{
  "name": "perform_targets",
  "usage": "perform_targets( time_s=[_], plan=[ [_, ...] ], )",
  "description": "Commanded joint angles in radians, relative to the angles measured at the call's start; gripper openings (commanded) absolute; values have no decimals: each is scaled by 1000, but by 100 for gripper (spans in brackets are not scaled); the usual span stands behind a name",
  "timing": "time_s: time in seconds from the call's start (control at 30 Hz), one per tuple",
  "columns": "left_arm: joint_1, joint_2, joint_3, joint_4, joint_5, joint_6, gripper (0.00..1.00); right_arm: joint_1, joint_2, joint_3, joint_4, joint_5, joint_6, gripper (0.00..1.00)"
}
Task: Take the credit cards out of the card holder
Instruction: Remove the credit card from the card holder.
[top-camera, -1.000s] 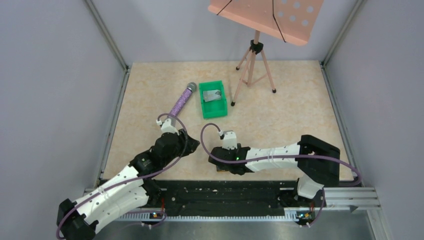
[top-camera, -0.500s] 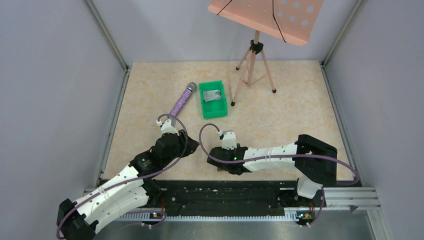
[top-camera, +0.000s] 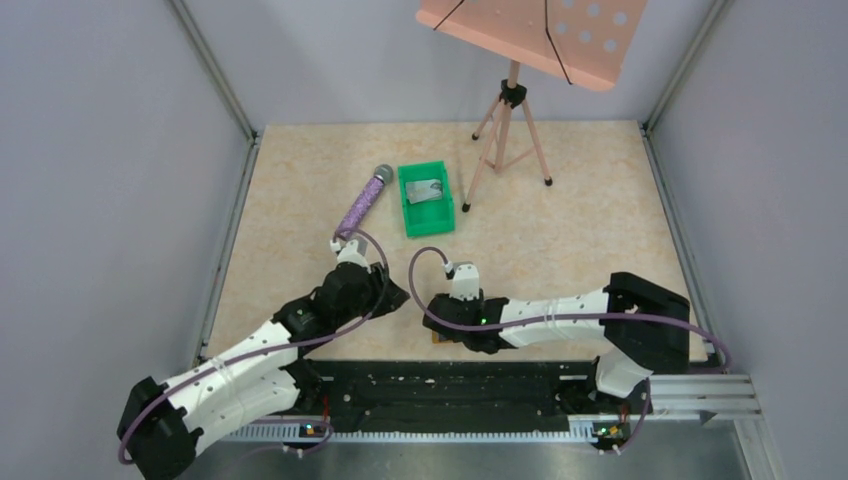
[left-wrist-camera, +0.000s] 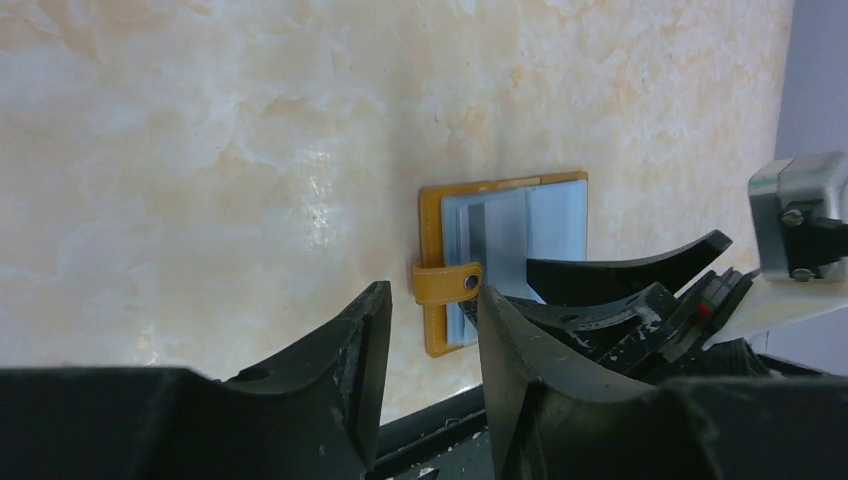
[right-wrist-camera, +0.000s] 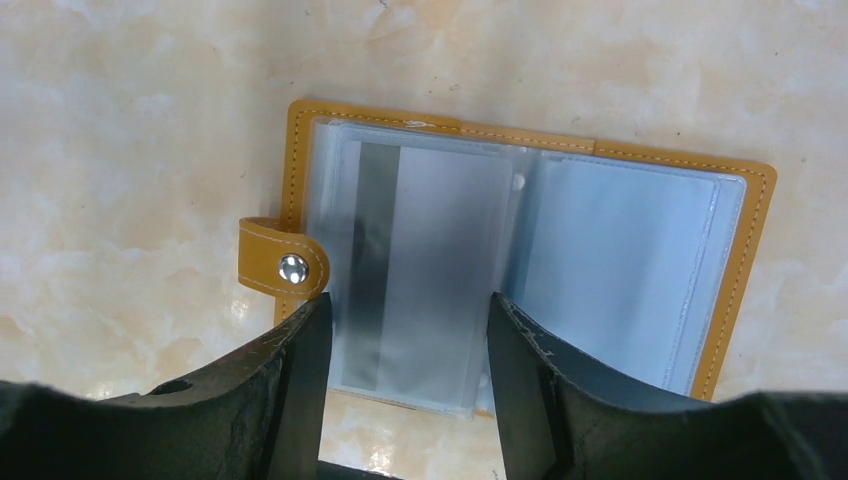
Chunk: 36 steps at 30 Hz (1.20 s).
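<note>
Tan leather card holder (right-wrist-camera: 640, 270) lies open at the table's (top-camera: 560, 230) near edge; right gripper (right-wrist-camera: 405, 305) jaws, apart, have narrowed astride the grey credit card (right-wrist-camera: 420, 270) in the clasp-side pocket; left gripper (left-wrist-camera: 432, 295) has edged forward, jaws apart, empty; extraction likely next.

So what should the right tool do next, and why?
Probably come down and close on the near end of the card. The right tool is open, a finger on each side of that card, which sits in the open holder, in the sleeve beside the clasp. The left tool hovers open near that clasp.
</note>
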<state>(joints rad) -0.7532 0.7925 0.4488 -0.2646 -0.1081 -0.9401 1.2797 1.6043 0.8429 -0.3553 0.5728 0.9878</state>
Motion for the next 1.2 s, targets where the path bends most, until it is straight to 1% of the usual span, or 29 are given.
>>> perform_targets(
  time_s=[0.0,0.07,0.23,0.4,0.47,0.53,0.6,0.7,0.77,0.87,0.97,1.17],
  plan=[
    [2,61,-5,110,122,10,42,-20,-86,-57,114,-26,3,50],
    [2,92,-4,141,175,13,41,-31,-118,-86,151,-36,3,49],
    [0,159,-11,224,254,5,39,-48,-195,-178,260,-59,15,48],
    [-1,238,-17,294,327,-11,37,-63,-237,-223,315,-83,17,48],
    [-4,252,-19,304,329,-19,36,-63,-237,-214,296,-85,4,51],
    [-5,261,-18,299,320,-23,35,-61,-225,-180,237,-84,-3,57],
    [-3,260,-1,255,283,-14,35,-51,-204,-133,151,-67,2,60],
    [3,229,63,88,134,10,36,-17,-164,-59,23,-18,19,62],
    [6,172,89,9,51,36,38,2,-137,-15,-41,6,31,63],
    [6,80,101,-43,-44,52,40,17,-95,21,-74,6,38,64],
    [6,-19,91,-91,-123,36,41,21,-63,38,-83,8,44,64],
    [7,-237,20,-134,-233,-3,44,34,7,86,-124,19,52,66]
  ],
)
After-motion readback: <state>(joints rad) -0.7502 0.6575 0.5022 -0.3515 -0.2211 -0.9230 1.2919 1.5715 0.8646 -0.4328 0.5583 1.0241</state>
